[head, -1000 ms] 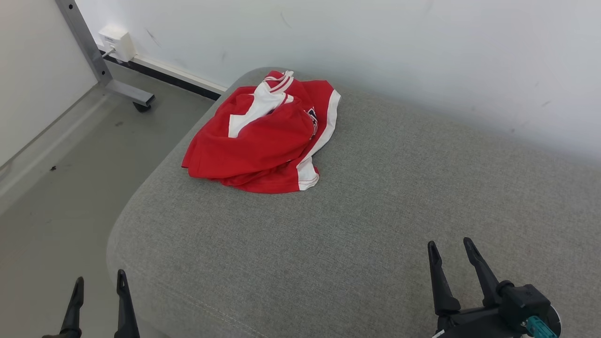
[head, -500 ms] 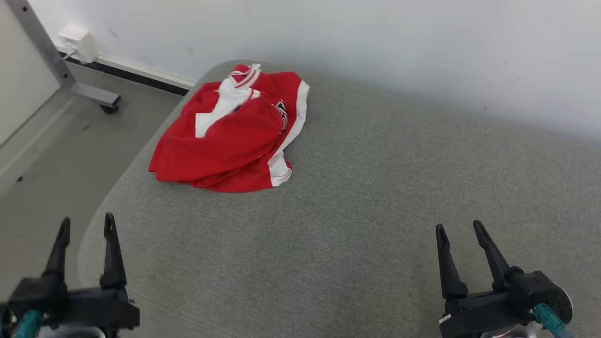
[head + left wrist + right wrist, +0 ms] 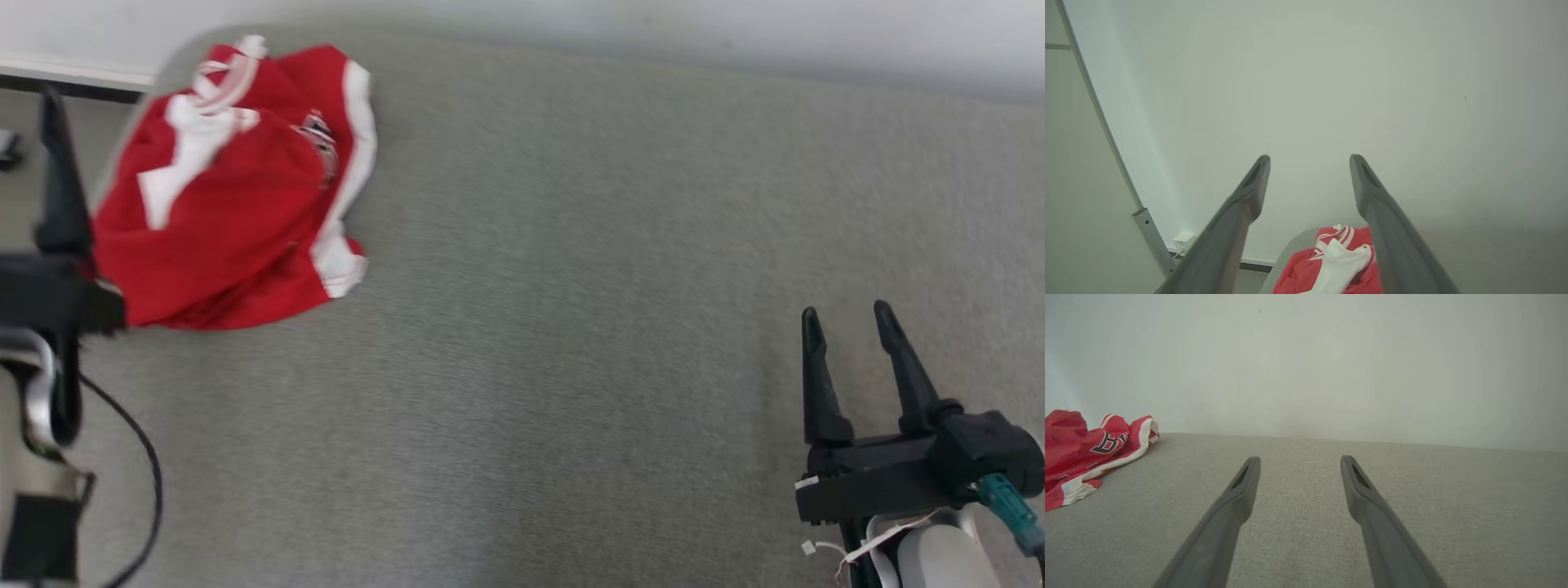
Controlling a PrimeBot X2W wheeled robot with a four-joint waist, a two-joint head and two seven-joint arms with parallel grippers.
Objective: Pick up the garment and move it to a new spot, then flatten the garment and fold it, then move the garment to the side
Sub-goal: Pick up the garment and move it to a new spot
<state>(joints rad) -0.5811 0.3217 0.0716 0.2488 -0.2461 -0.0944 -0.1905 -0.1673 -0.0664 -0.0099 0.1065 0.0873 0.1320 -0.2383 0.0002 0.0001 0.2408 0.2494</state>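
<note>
The crumpled red garment (image 3: pixel 237 196), with white trim and a printed crest, lies at the cushion's far left corner. It also lies low between the fingers in the left wrist view (image 3: pixel 1331 265) and at the left edge of the right wrist view (image 3: pixel 1081 453). My left gripper (image 3: pixel 1310 159) is open and holds nothing. In the head view one of its dark fingers (image 3: pixel 59 180) stands beside the garment's left edge. My right gripper (image 3: pixel 845 312) is open over bare cushion at the lower right, well away from the garment.
The grey fabric cushion (image 3: pixel 571 343) spreads wide to the right of the garment. A pale wall (image 3: pixel 1306 367) runs along its far side. Past its left edge are floor, a metal frame leg (image 3: pixel 1149 241) and a white wall box (image 3: pixel 1184 241).
The head camera has tilted down and swung right, so the garment shows further left. My left gripper has risen up the view to the garment's left edge. My right gripper sits slightly higher.
</note>
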